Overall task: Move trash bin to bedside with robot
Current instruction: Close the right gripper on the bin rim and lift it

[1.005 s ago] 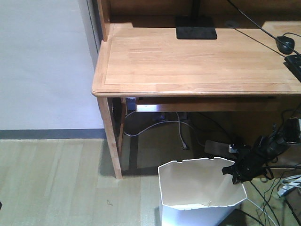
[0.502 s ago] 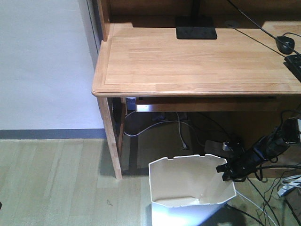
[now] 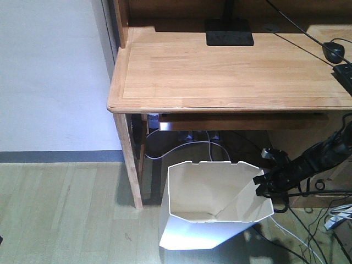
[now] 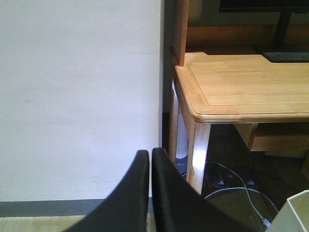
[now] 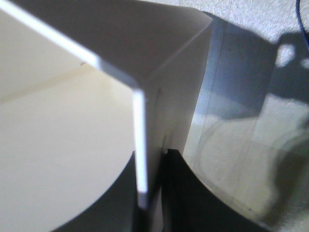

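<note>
The white faceted trash bin [image 3: 212, 206] hangs above the floor in front of the desk, tipped so its cream inside faces the front view. My right gripper [image 3: 264, 186], at the end of the thin black arm [image 3: 316, 158], is shut on the bin's right rim. In the right wrist view the bin's wall [image 5: 72, 145] runs between the two black fingers of that gripper [image 5: 150, 203]. My left gripper [image 4: 150, 157] is shut with nothing in it, facing the wall, and a corner of the bin [image 4: 295, 215] shows at its lower right. The bedside is out of view.
A light wooden desk [image 3: 220, 71] fills the upper view, with its leg [image 3: 129, 165] just left of the bin. A monitor base [image 3: 229, 33] and a mouse [image 3: 333, 50] rest on it. Cables [image 3: 203, 146] hang underneath and trail on the floor at right [image 3: 330, 220]. A white wall [image 3: 49, 71] stands left.
The bin has shifted left and tipped further over, held at its rim. The right arm has followed it to the left.
</note>
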Motion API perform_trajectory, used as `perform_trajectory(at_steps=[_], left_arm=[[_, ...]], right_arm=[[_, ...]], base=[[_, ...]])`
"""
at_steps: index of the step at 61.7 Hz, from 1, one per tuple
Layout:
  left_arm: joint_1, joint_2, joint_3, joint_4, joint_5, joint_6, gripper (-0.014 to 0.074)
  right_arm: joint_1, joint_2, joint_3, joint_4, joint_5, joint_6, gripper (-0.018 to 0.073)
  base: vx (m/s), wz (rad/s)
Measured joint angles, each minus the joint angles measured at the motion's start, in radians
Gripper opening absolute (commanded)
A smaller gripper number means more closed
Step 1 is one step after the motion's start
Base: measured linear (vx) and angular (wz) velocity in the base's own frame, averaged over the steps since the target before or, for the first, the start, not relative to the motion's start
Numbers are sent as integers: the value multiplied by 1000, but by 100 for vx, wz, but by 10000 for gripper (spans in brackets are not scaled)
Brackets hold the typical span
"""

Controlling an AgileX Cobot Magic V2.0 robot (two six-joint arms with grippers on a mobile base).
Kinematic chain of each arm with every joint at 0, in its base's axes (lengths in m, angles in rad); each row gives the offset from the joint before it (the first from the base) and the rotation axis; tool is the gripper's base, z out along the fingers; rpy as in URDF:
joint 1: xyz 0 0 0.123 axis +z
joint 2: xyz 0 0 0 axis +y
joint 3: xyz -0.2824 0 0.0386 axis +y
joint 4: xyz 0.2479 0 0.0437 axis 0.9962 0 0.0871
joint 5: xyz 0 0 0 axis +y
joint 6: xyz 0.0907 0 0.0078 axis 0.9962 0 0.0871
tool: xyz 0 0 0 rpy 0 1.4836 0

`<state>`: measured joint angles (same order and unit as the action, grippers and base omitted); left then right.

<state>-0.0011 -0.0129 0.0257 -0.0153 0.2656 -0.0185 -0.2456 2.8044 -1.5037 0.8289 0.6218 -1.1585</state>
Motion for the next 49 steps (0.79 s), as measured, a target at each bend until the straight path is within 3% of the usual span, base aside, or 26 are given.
perform_trajectory(at_steps=[29,49], left_arm=[[0,0,0,0,0,0,-6],[0,0,0,0,0,0,-6]], right_arm=[[1,-404,428,148,-74,-273,-5],[4,-441,471,171,8,-294,-5]], base=[[0,0],[0,0]])
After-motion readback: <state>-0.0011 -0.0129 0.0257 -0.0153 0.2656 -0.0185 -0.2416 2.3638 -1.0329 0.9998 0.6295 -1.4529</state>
